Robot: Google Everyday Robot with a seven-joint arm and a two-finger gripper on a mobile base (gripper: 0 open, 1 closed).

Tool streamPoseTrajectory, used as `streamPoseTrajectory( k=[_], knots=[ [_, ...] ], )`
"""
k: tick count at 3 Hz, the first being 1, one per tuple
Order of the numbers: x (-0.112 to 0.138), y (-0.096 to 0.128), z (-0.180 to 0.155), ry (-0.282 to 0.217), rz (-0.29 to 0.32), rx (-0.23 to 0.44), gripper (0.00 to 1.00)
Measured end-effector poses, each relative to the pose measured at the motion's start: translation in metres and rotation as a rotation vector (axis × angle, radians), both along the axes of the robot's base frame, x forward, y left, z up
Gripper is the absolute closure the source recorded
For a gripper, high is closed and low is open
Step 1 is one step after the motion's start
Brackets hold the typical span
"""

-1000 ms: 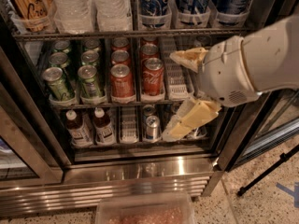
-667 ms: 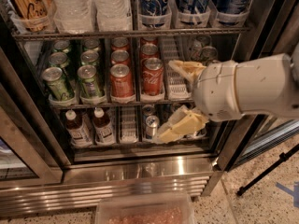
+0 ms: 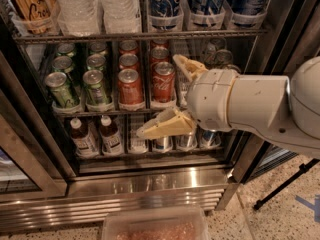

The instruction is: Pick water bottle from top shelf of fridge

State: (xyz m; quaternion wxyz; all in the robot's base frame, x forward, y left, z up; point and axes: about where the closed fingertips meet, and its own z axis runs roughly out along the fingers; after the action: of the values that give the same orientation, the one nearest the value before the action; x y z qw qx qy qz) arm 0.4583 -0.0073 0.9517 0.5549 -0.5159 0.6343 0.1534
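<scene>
The pincer [image 3: 157, 95], fingers [image 3: 165, 126] wide apart and holding nothing, hangs before the red cans [image 3: 130, 86], and the upright water bottle [image 3: 120, 6] stands up and left of it.

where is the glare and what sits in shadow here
camera view: glare streaks the steel base; water bottles on the top shelf are brightly lit; the open tool, in front of the red cans, is lit too; lower left is dim

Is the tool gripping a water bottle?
No, the tool hangs open and empty before the red cans, below the water bottles on the top shelf.
</scene>
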Motion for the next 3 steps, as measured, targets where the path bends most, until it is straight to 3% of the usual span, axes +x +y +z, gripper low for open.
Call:
streamPoseTrajectory(
  k=[1,3],
  knots=[
    [0.0,0.0,0.0,0.0,-0.001,0.0,0.0],
    [0.007,0.01,0.01,-0.023,-0.065,0.143,0.0]
  ],
)
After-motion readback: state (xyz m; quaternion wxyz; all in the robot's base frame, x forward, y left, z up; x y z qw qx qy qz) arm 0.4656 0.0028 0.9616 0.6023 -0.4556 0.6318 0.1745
